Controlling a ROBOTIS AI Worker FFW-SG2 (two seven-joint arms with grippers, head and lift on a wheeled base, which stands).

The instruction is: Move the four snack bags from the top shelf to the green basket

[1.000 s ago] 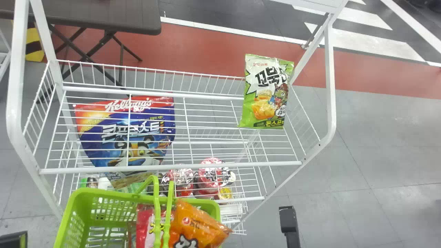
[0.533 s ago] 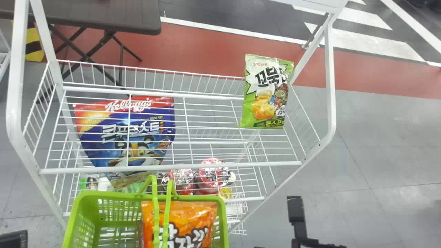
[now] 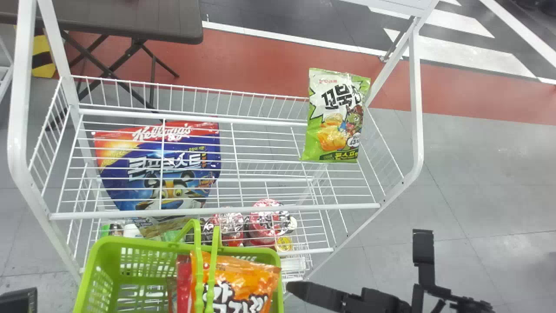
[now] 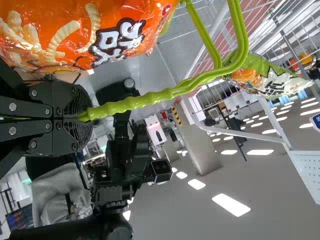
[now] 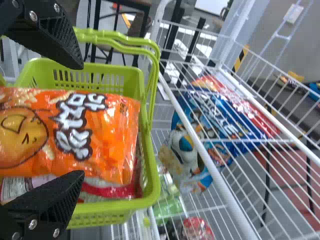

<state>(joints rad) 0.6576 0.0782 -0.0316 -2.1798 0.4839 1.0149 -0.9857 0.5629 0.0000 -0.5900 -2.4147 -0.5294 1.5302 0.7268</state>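
The left gripper (image 4: pixel 86 118) is clamped on the handles (image 3: pixel 198 265) of the green basket (image 3: pixel 130 244). The right gripper (image 3: pixel 319 296) gapes over the orange snack bag (image 3: pixel 247 282) inside; the green snack bag (image 3: pixel 334 117) is on the top shelf (image 3: pixel 260 209).

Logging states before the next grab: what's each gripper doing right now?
Left gripper: closed on the green basket's handles.
Right gripper: open, fingers wide apart, holding nothing.
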